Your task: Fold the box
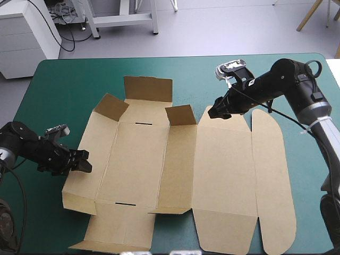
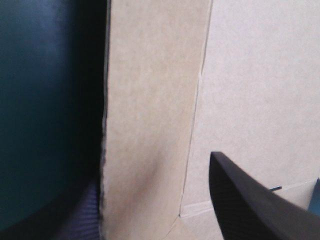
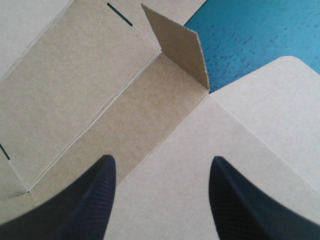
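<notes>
The box [image 1: 139, 162] lies mostly flat on the teal-green cover [image 1: 53, 95]. Our left gripper [image 1: 84, 162], jaws apart, seems to straddle its left wall [image 1: 94, 143]; the right gripper [image 1: 214, 113] hangs open above the lid [image 1: 223, 175]. We should pinch deep, then hinge along the crease.

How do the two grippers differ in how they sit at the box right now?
The left gripper is at the box's left edge, the side panel's edge between its fingers. The right gripper is over the lid panel by the far edge, both fingers above the board. Both are open.
</notes>
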`<action>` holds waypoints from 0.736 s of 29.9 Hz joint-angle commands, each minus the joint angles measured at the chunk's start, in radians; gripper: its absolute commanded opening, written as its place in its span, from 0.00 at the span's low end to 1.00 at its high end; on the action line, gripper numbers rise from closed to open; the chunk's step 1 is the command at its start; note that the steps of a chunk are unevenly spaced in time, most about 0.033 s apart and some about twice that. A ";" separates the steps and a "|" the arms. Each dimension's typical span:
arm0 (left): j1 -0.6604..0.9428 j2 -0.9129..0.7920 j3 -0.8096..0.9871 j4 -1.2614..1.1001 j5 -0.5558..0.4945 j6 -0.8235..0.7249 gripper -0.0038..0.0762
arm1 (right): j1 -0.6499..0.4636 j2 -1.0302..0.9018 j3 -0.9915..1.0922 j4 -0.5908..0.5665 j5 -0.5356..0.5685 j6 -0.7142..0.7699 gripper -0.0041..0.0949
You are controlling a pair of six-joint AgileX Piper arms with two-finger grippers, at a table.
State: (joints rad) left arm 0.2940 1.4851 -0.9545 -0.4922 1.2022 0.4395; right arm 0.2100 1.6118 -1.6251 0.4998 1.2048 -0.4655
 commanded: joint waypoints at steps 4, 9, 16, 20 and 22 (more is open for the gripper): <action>0.001 -0.043 -0.007 0.291 0.100 -0.104 0.55 | -0.007 -0.041 -0.022 0.028 -0.030 -0.010 0.56; 0.001 -0.040 0.005 0.246 0.095 -0.088 0.63 | -0.007 -0.041 -0.022 0.028 -0.025 -0.010 0.56; 0.043 -0.107 -0.063 0.239 0.023 -0.100 0.66 | -0.007 -0.041 -0.022 0.025 -0.015 -0.010 0.56; 0.049 -0.197 -0.204 0.236 0.100 -0.121 0.66 | -0.007 -0.041 -0.022 0.024 -0.015 -0.010 0.56; 0.047 -0.240 -0.222 0.230 0.093 -0.133 0.66 | -0.007 -0.041 -0.022 0.024 -0.015 -0.010 0.56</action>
State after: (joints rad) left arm 0.3426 1.3286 -1.1101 -0.2253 1.2119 0.3290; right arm 0.2100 1.6118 -1.6251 0.4978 1.2091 -0.4655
